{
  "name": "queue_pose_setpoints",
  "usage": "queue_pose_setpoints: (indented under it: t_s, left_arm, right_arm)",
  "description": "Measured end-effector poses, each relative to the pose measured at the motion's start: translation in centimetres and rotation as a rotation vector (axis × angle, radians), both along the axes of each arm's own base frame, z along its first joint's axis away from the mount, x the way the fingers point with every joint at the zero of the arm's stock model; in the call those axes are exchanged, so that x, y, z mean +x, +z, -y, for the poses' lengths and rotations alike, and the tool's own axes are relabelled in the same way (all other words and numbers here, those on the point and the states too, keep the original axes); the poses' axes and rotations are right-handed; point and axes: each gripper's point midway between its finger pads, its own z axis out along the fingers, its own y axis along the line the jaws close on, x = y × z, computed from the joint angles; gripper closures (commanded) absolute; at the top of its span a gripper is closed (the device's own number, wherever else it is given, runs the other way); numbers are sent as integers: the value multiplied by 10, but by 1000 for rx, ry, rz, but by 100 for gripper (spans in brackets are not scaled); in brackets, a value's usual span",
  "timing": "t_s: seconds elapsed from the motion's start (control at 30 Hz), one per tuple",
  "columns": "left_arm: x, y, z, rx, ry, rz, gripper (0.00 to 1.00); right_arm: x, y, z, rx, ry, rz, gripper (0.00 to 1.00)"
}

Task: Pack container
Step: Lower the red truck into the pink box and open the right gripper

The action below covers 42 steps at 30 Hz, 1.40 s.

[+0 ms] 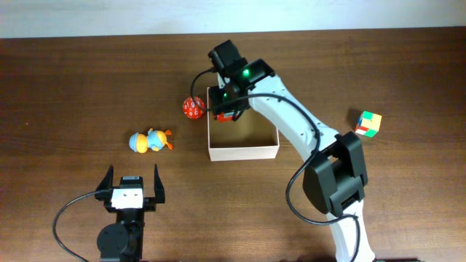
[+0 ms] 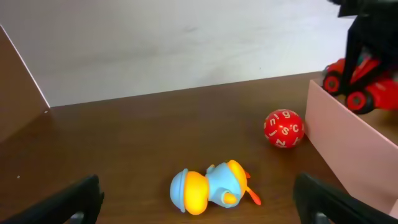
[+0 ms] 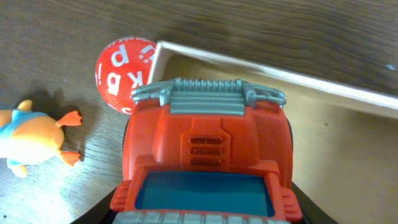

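Over the far-left corner of the container [image 1: 244, 152], mid-table, a red toy truck [image 3: 205, 149] is clamped in the right gripper [image 1: 227, 109], the box floor lying just below-right, while the left gripper [image 1: 133, 182] is spread empty.

The square, white-walled container [image 1: 244, 152] sits upright, open-topped, tan inside.
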Motion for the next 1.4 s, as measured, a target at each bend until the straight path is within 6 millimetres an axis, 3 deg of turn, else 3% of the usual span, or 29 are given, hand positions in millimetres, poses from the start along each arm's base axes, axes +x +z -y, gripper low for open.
queue_pose_setpoints:
  t_s: [0.17, 0.53, 0.9, 1.13, 1.4]
  left_arm:
    - [0, 0, 0, 0, 0, 0, 1]
    - [0, 0, 0, 0, 0, 0, 1]
    - [0, 0, 0, 0, 0, 0, 1]
    - [0, 0, 0, 0, 0, 0, 1]
    - [0, 0, 0, 0, 0, 0, 1]
  right_arm:
    - [-9, -12, -3, -10, -2, -27, 59]
    - [0, -14, -6, -1, -10, -1, 58]
    - [8, -45, -7, -33, -10, -5, 58]
    - [14, -44, -8, -38, 2, 26, 28]
    - [16, -44, -8, -46, 13, 38, 23]
